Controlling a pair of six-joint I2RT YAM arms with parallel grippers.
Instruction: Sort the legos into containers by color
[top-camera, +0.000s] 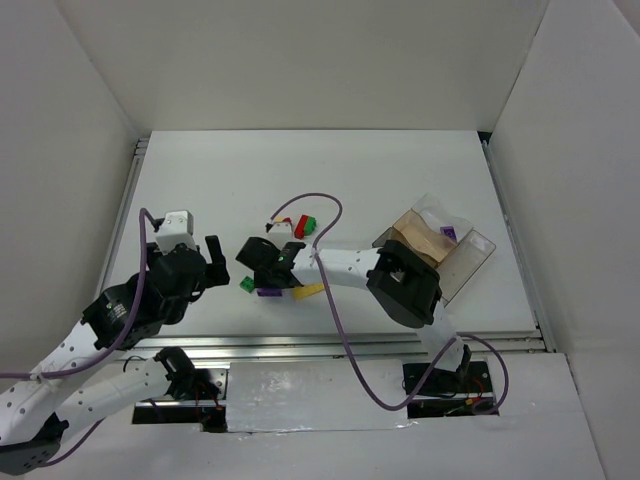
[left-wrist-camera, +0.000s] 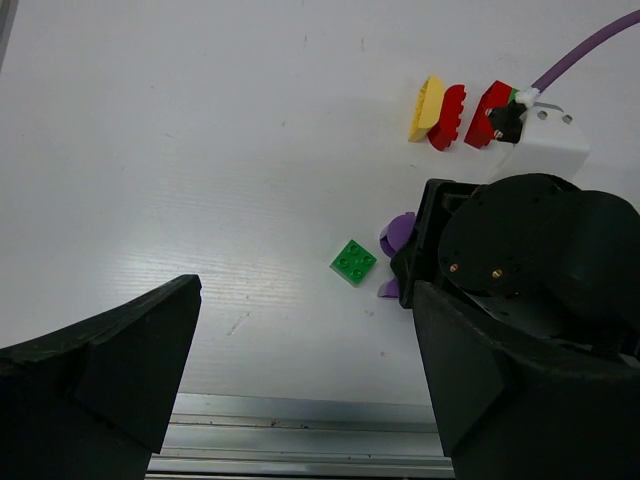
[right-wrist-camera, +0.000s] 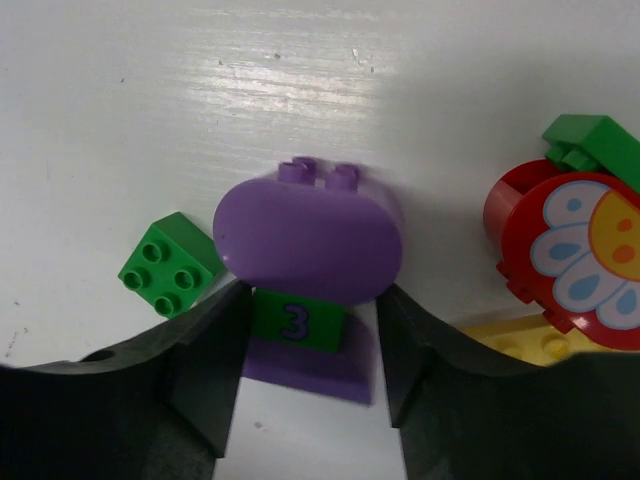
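Legos (top-camera: 303, 226) loose on the table (top-camera: 400, 170), bunched just left of centre. Containers (top-camera: 482, 246) well off to the right, set askew, something purple already inside.

Biggest in the cluster: purple piece (right-wrist-camera: 310, 240), with a rounded top, a green number tile (right-wrist-camera: 297, 318) on its front and a narrower foot below. Looks hard, light and glossy. Likely to twist or squirt out if pinched on the curve, so best taken low, across the flat sides of the foot. Next down: red flower round (right-wrist-camera: 575, 260), slick-faced, close on the right. Then yellow plate (right-wrist-camera: 520, 345) peeking out beside it, thin and awkward to lift from above. Smallest: green brick (right-wrist-camera: 165, 265), lying apart on the other side, studs up, an easy square pinch.

Right arm (top-camera: 345, 265) stretched leftward across the table, wrist low. Right gripper (right-wrist-camera: 312, 330) straddling the purple foot, part-way apart, one finger against it and a sliver of gap at the other. Not clamped yet, by the look of it. Left gripper (left-wrist-camera: 305, 310) spread wide, holding nothing, hovering near the cluster's left.
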